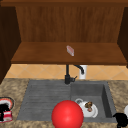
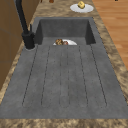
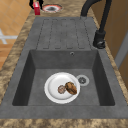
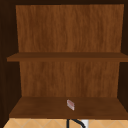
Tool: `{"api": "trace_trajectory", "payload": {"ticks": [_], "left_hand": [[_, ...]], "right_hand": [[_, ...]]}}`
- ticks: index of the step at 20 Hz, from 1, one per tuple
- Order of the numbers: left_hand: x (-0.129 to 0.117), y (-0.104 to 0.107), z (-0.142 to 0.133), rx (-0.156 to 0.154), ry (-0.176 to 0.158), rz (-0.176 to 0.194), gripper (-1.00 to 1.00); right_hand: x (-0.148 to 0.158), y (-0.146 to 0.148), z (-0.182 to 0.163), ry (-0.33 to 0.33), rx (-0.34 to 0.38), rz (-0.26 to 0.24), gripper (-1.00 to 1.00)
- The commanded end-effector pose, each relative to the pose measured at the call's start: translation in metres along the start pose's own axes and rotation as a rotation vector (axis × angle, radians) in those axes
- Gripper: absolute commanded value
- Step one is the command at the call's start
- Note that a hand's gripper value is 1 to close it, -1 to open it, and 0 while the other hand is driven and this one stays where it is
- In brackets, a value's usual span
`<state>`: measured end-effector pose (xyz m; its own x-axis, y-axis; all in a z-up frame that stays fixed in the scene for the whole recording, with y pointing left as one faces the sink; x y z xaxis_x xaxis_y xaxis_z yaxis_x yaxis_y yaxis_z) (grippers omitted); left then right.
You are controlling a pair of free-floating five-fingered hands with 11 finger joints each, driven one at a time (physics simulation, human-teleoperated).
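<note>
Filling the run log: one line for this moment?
left hand: at red can | right hand: counter edge | plate: in basin

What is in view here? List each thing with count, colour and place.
sink: one, grey, in the speckled counter, drainboard on the left, basin on the right
tap: one, black, behind the sink
plate: one, white, in the basin, with brown food on it
ball: one, red, at the sink's front edge
can: one, red and white, on the counter to the left
dish: one, white and red, beside the can
shelf: wooden, above the sink
block: one, pinkish, on the shelf
left robot hand: black, at the can
right robot hand: black, over the counter to the right
</note>
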<state>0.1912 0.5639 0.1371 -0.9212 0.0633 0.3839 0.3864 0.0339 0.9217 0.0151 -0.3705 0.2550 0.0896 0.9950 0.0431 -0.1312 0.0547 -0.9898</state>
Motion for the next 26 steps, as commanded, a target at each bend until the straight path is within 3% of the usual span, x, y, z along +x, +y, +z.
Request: {"api": "trace_trajectory", "payload": {"ticks": [1, 7, 15, 19, 26], "left_hand": [[-0.019, -0.026, 0.003, -0.004, -0.007, -0.04, -1.0], [-0.012, -0.012, 0.002, 0.006, -0.016, 0.053, -1.0], [-0.008, -0.005, -0.004, -0.016, -0.023, 0.063, -1.0], [0.004, 0.01, -0.008, -0.018, -0.029, 0.094, -1.0], [0.021, 0.043, -0.021, -0.02, -0.028, 0.088, -1.0]], "right_hand": [[0.0, 0.0, 0.0, 0.0, 0.0, 0.0, 0.0], [0.0, 0.0, 0.0, 0.0, 0.0, 0.0, 0.0], [0.0, 0.0, 0.0, 0.0, 0.0, 0.0, 0.0], [0.0, 0.0, 0.0, 0.0, 0.0, 0.0, 0.0], [0.0, 0.0, 0.0, 0.0, 0.0, 0.0, 0.0]]}}
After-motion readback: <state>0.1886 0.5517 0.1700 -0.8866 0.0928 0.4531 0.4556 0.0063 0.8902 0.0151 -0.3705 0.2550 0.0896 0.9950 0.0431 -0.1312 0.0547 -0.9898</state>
